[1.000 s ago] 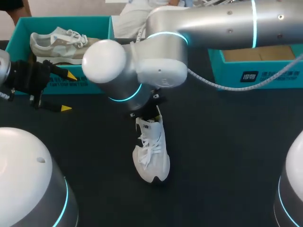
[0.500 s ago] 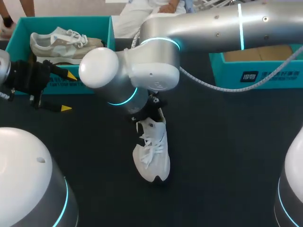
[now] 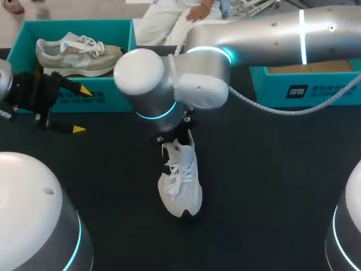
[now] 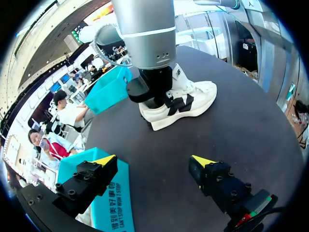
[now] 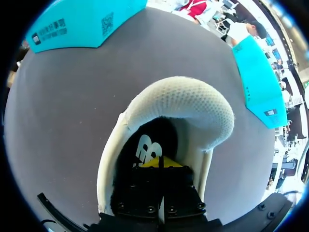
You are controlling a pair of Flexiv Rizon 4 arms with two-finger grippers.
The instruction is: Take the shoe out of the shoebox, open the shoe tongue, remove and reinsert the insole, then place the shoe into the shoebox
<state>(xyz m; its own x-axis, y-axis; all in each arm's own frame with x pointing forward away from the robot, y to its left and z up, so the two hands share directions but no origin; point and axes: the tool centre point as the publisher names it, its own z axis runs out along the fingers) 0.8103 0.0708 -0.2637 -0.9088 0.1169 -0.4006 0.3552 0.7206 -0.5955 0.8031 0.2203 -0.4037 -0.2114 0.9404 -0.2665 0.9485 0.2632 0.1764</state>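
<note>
White mesh trainer (image 3: 181,182), mid-frame, looks light and soft; right gripper (image 5: 159,163) fingers pressed together inside its heel, left gripper (image 4: 153,160) fingers spread. Best hold, probably: the thin dark insole (image 5: 145,140), likely floppy, at its heel edge.

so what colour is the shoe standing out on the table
The shoe is white with black side markings; the left wrist view shows it best.

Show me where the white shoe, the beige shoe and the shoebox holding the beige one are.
white shoe (image 3: 180,180): head view, laces.
beige shoe (image 3: 73,59): head view, side panel.
shoebox (image 3: 107,84): head view, front wall.
</note>
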